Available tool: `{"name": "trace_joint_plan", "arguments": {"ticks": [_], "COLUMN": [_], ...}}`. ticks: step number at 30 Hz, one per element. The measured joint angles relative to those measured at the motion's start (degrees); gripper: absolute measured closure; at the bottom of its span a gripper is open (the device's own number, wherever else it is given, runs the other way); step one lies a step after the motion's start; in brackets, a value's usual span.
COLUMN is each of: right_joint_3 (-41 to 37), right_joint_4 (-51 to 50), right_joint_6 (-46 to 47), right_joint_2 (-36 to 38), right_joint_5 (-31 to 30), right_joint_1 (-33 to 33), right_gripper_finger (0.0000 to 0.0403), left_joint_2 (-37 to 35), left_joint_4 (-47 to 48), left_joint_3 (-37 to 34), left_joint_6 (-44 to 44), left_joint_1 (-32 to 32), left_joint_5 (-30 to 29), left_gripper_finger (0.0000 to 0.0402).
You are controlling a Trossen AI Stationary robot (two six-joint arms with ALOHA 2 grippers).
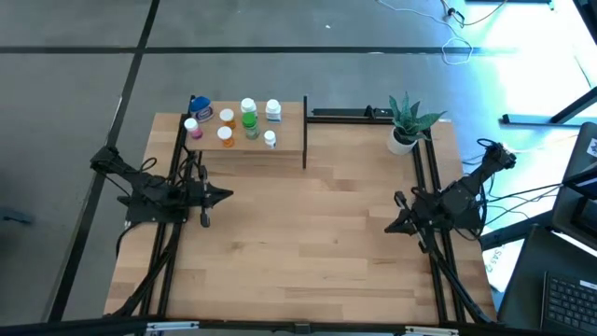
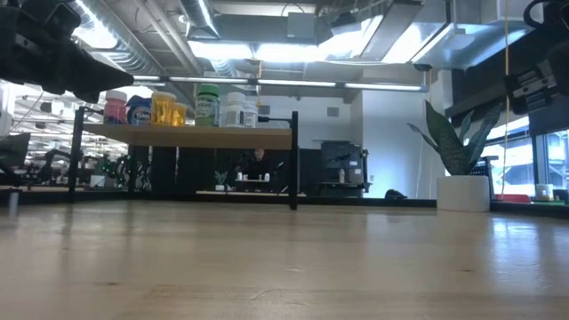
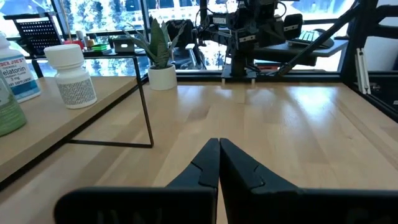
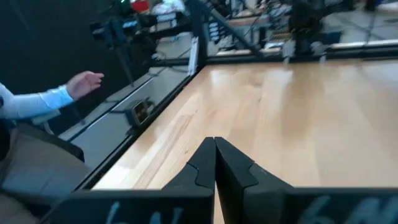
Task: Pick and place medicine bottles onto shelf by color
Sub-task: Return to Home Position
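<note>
**Wooden table (image 1: 308, 252), shelf (image 1: 291, 140), two parked arms, eight medicine bottles (image 1: 249, 114): every bottle shelved, none seen on the tabletop.**

The shelf stands at the table's far edge, left of centre, and a potted plant (image 1: 408, 121) stands well apart at the far right. The left gripper (image 1: 227, 195) sits near the shelf's front and the right gripper (image 1: 390, 227) at the opposite side. Each has its fingers pressed together, holding nothing. The bottles spread across most of the shelf, leaving its right end bare: pink and blue outermost, then orange, green, white. Judged light, rigid, smooth-walled plastic, easily tipped, and best pinched across the body under the cap. Obstructions are the shelf's thin black posts and close neighbours. A person's hand (image 4: 84, 83) shows beyond the table's edge.
</note>
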State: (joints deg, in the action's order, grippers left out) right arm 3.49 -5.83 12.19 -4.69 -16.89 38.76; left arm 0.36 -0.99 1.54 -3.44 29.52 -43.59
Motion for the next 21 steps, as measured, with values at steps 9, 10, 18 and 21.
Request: {"name": "trace_joint_plan", "arguments": {"ticks": [9,10,18,21], "right_joint_3": [-0.02,-0.02,-0.02,-0.02], "right_joint_4": [-0.3,-0.29,-0.24,-0.24], "right_joint_6": [-0.64,-0.43,-0.53,-0.57], "right_joint_2": [-3.67,-3.77,-3.88,-3.88], "right_joint_5": [2.06,2.06,2.03,2.01], "right_joint_1": [0.0,-0.01,-0.01,-0.01], "right_gripper_finger": [0.0398,0.0398,0.0398,0.0398], "left_joint_2": [0.0,0.0,0.0,0.0], "left_joint_4": [0.02,0.02,0.04,0.04], "left_joint_3": [-0.02,-0.02,-0.02,-0.02], "left_joint_6": [-0.04,-0.04,-0.04,-0.04], "left_joint_1": [0.0,0.0,0.01,0.02], "left_joint_5": [0.0,0.0,-0.01,-0.02], "left_gripper_finger": [0.0402,0.0402,0.0401,0.0401]}}
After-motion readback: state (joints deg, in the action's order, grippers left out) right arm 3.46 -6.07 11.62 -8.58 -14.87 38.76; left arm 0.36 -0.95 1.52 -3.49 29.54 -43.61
